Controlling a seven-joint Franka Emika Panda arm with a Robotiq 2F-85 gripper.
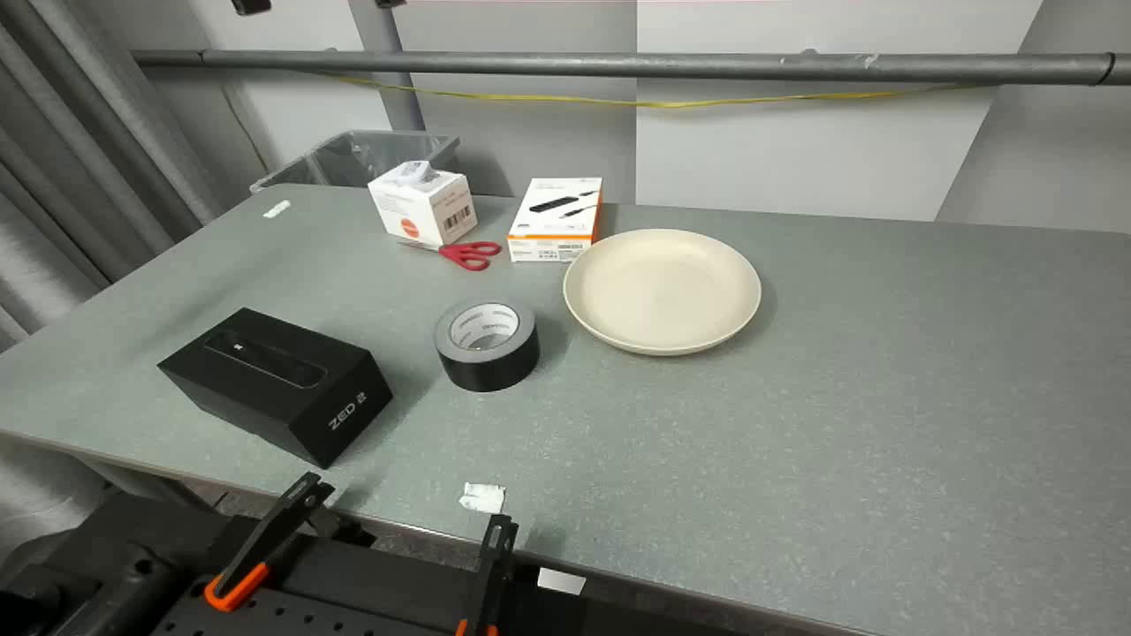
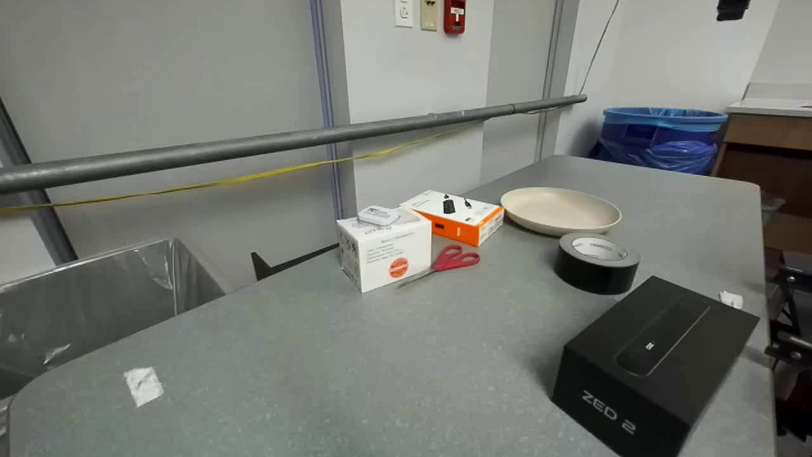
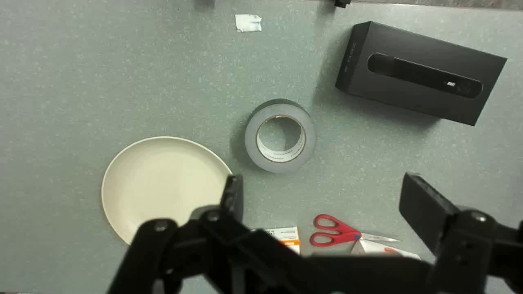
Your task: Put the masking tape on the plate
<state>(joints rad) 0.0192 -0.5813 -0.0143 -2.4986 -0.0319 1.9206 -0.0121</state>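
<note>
In the wrist view the gripper (image 3: pixel 322 178) hangs above the table (image 3: pixel 73 73), its fingers (image 3: pixel 425 206) spread wide and holding nothing. The masking tape (image 3: pixel 280 165) lies flat past the fingertips, off the middle of the gap toward the plate (image 3: pixel 163 183), which one finger partly hides. The black box (image 3: pixel 421 73) lies past the fingertips on the opposite side, bare table between it and the tape; the scissors (image 3: pixel 339 234) lie beneath the gap.

In an exterior view the white-and-orange box (image 1: pixel 555 221) stands against or just beside the plate; I cannot tell which. Outward of the plate-side finger the table runs on, the roomier side.

In an exterior view, past the black box, the tape's side wall is exposed. The roll should be stiff, dense, hard to damage and not very slippery. Clasp it across the outside; if the spread proves too narrow, pinch the wall with one finger down the hollow. The plate's raised rim is the edge to clear.
</note>
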